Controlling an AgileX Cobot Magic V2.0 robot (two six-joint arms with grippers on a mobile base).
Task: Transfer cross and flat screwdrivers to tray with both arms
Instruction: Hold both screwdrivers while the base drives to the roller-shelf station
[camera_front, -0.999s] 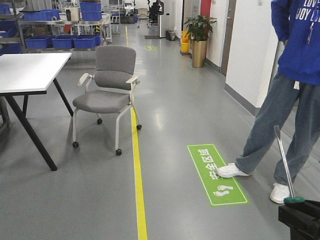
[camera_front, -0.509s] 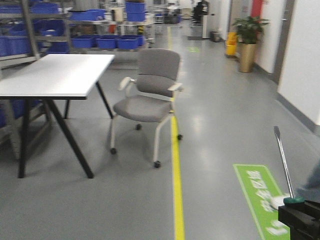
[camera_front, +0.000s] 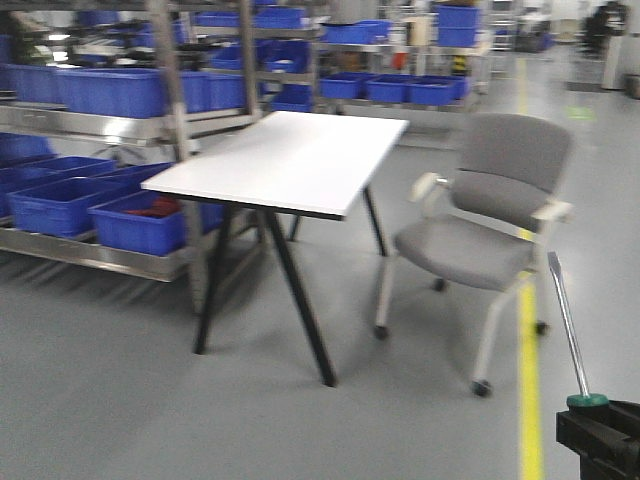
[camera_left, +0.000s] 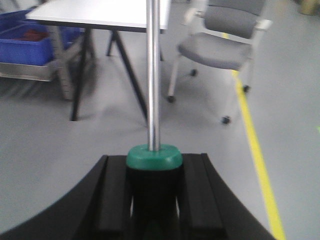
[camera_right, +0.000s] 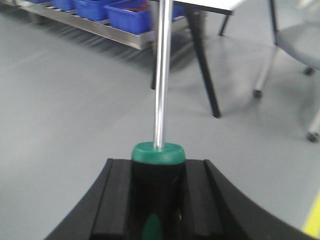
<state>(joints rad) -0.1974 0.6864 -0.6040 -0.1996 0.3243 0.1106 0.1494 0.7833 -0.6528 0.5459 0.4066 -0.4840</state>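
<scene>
Each wrist view shows one screwdriver held upright. In the left wrist view my left gripper (camera_left: 154, 164) is shut on the black handle of a screwdriver (camera_left: 153, 75); its green collar sits at the fingertips and its steel shaft points up. My right gripper (camera_right: 158, 162) is likewise shut on the other screwdriver (camera_right: 160, 75). In the front view a black gripper (camera_front: 600, 432), seemingly the right one, shows at the bottom right corner with a screwdriver shaft (camera_front: 566, 325) rising from it. The tray is out of view.
A white table (camera_front: 290, 160) on black legs stands ahead on the grey floor. A grey wheeled chair (camera_front: 495, 225) is to its right beside a yellow floor line (camera_front: 530, 400). Metal shelving with blue crates (camera_front: 110, 90) fills the left and back.
The whole view has swung left: the person and green floor sign have left the frame, the table, chair and shelving slid right into view. The held screwdriver keeps its place in the frame.
</scene>
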